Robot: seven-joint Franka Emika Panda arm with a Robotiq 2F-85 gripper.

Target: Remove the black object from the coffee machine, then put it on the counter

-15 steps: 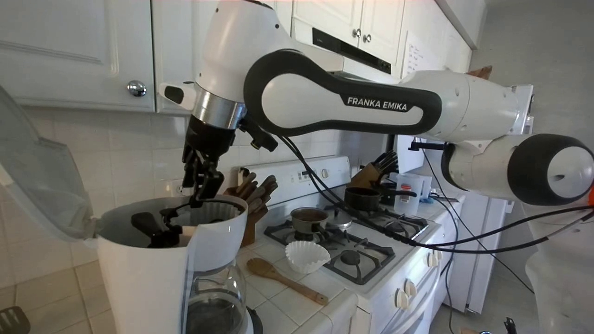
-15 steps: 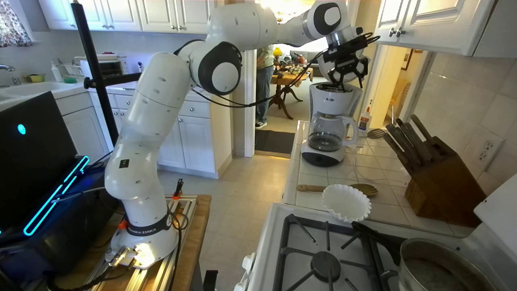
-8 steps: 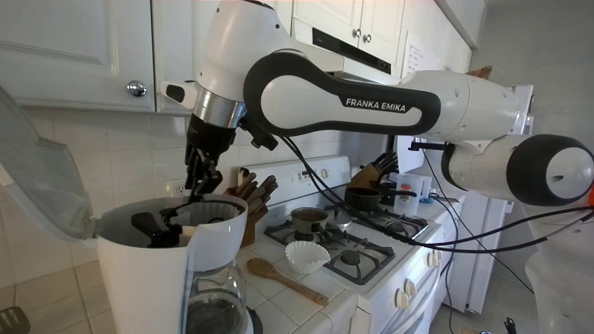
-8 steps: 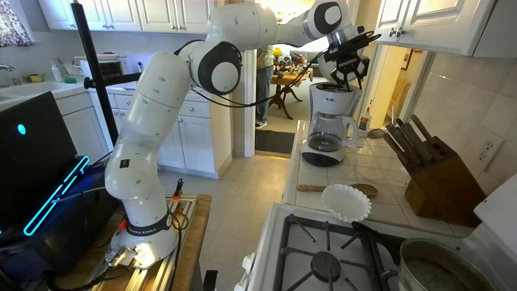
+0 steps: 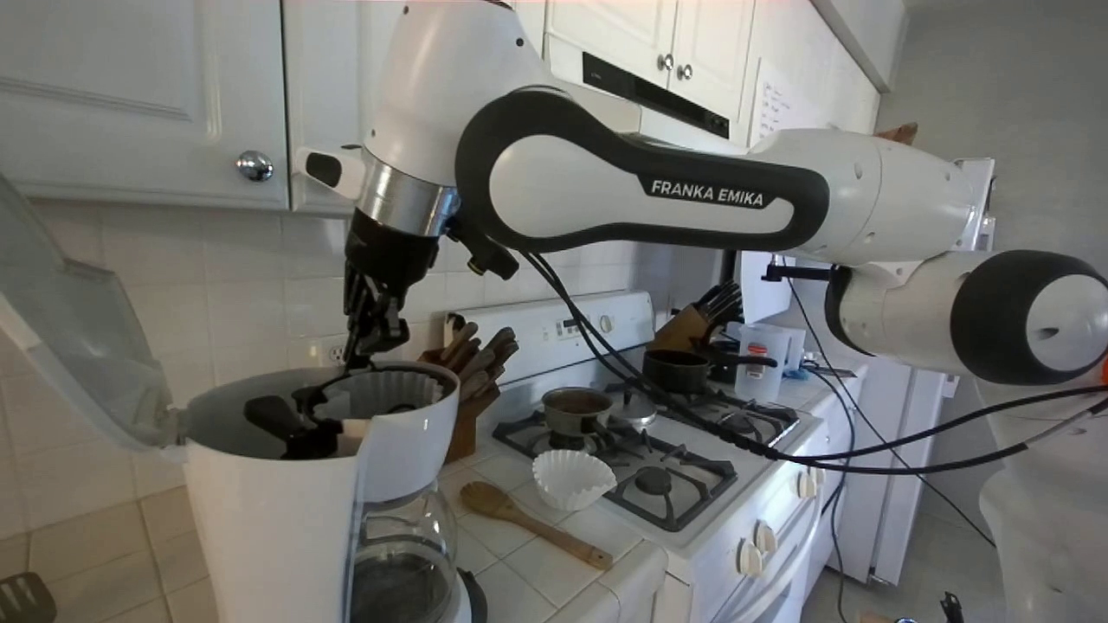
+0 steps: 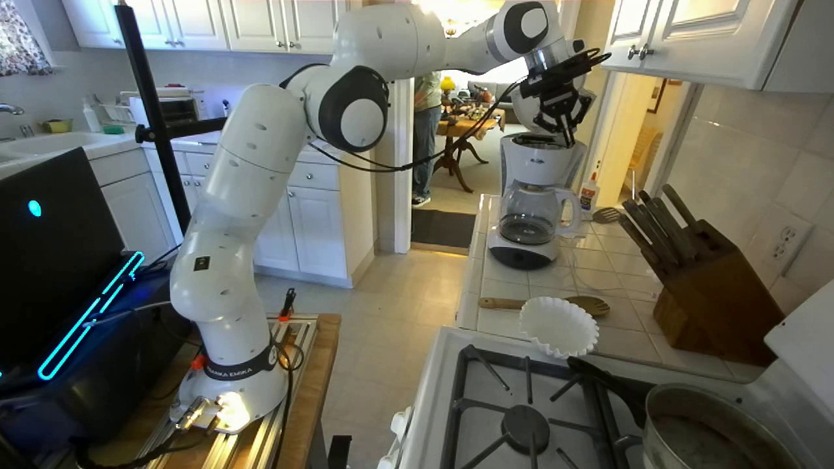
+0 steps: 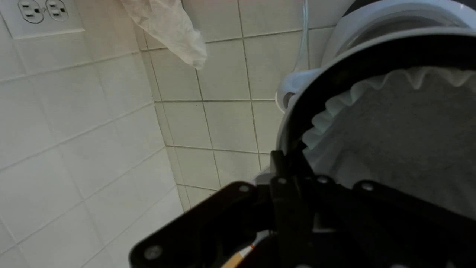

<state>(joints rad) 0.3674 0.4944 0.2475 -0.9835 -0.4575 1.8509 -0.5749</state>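
The setting-down on the surface (image 6: 612,254) is still left to do. In an exterior view the machine (image 6: 531,170) stands near the surface's floor-side edge, toward the far corner, and its lid (image 5: 78,329) is already up, so I have a way in. My pincer (image 7: 287,158) points down at the open top, jaws together at the rim; I judge them clamped on the basket (image 7: 346,76), though the dark there keeps me from being sure. So I put us at the grasp, with the lift not yet made. The basket, which I take for the black object, sits down inside the machine. It looks round and plain black, much of its wall hidden behind the pale, fluted filter (image 7: 401,137) lining it.
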